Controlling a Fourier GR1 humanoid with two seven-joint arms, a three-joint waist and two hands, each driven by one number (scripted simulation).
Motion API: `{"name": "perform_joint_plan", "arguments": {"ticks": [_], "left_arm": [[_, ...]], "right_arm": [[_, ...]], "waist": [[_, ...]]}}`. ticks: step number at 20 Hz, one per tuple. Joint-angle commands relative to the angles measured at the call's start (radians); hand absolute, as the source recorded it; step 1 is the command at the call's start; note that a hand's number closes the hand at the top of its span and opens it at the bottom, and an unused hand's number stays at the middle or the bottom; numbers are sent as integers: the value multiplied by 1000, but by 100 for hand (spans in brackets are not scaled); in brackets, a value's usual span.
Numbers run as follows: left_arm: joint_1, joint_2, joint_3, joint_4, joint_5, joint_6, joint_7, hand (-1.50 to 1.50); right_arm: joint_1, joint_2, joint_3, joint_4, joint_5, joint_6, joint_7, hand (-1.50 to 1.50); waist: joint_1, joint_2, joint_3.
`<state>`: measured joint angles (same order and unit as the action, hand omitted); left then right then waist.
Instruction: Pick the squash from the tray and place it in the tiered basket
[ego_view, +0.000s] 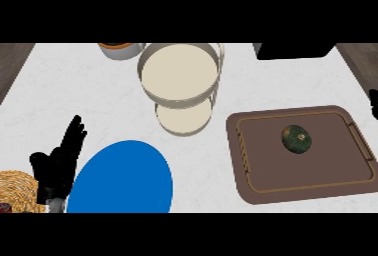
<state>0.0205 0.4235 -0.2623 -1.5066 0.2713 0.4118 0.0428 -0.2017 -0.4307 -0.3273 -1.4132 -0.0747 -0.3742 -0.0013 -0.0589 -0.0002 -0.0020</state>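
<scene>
Green squash (296, 138) lies in your brown tray (251, 185); your left hand (59, 162) rests with fingers straight, your right perhaps at the edge.

the left hand (57, 162) is seen low at the left side, held open with its fingers straight and pointed up. only a small dark bit of the right hand (374, 102) is seen at the right edge.

You see the squash (296, 138) lying in the brown tray (244, 165) at right; the left hand (57, 162) rests open beside the blue plate (122, 180).
</scene>
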Motion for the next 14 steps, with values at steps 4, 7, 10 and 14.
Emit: {"name": "perform_joint_plan", "arguments": {"ticks": [4, 7, 10, 14], "left_arm": [[70, -99, -68, 91, -38, 9, -67, 0], [52, -142, -107, 63, -94, 54, -13, 0], [13, -90, -41, 109, -47, -1, -21, 0], [39, -105, -47, 113, -53, 1, -60, 0]], "right_arm": [[189, 165, -210, -114, -150, -74, -274, -150], [349, 143, -172, -299, -154, 30, -158, -150], [420, 52, -51, -353, -38, 60, 71, -150], [511, -76, 45, -457, 50, 151, 282, -150]], "waist": [[35, -3, 3], [43, -3, 2], [38, -1, -1], [45, 0, -5]]}}
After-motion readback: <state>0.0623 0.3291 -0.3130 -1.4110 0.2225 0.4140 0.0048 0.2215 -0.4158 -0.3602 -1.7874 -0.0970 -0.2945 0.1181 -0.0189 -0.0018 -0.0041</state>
